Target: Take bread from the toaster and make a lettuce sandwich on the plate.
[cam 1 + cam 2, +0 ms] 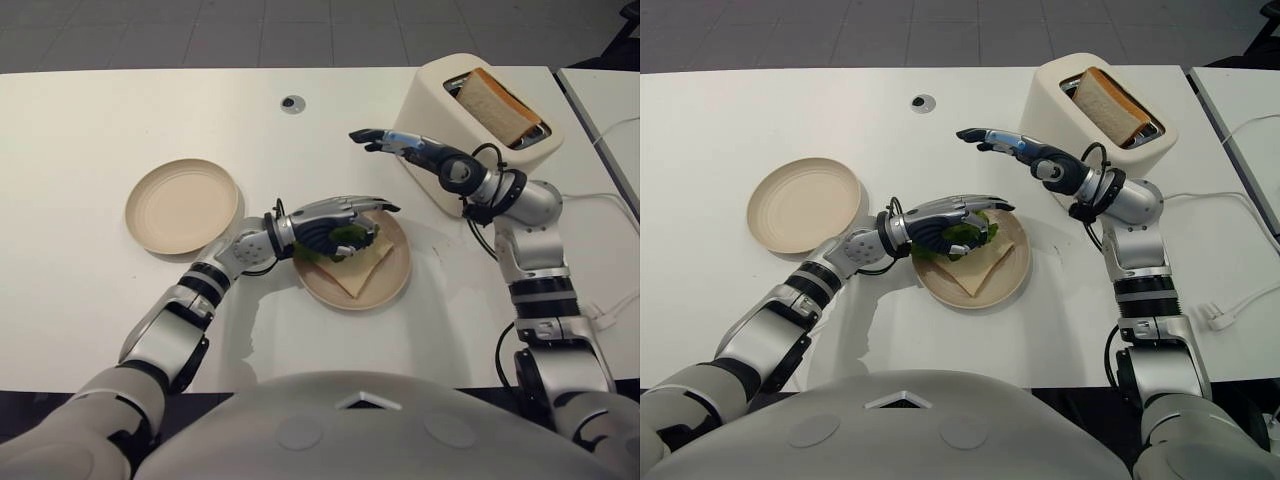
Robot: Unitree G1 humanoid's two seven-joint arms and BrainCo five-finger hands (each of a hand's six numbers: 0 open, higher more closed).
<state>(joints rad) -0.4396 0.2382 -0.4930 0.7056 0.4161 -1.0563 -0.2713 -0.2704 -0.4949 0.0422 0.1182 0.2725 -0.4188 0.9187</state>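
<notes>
A cream toaster [440, 95] stands at the back right with one slice of bread [500, 105] sticking up from its slot. A beige plate [385, 285] near the table's middle carries a bread slice [362, 270]. My left hand [330, 222] hovers over the plate's left side, its fingers curled on a green lettuce leaf [345, 240] that they hold above the slice. My right hand [400, 145] hangs open above the table between the plate and the toaster, fingers stretched to the left, holding nothing.
A second, empty beige plate [182, 205] sits to the left. A small round grommet [292, 103] is set in the table at the back. The toaster's white cable [600, 195] runs off to the right, where another table edge [600, 110] adjoins.
</notes>
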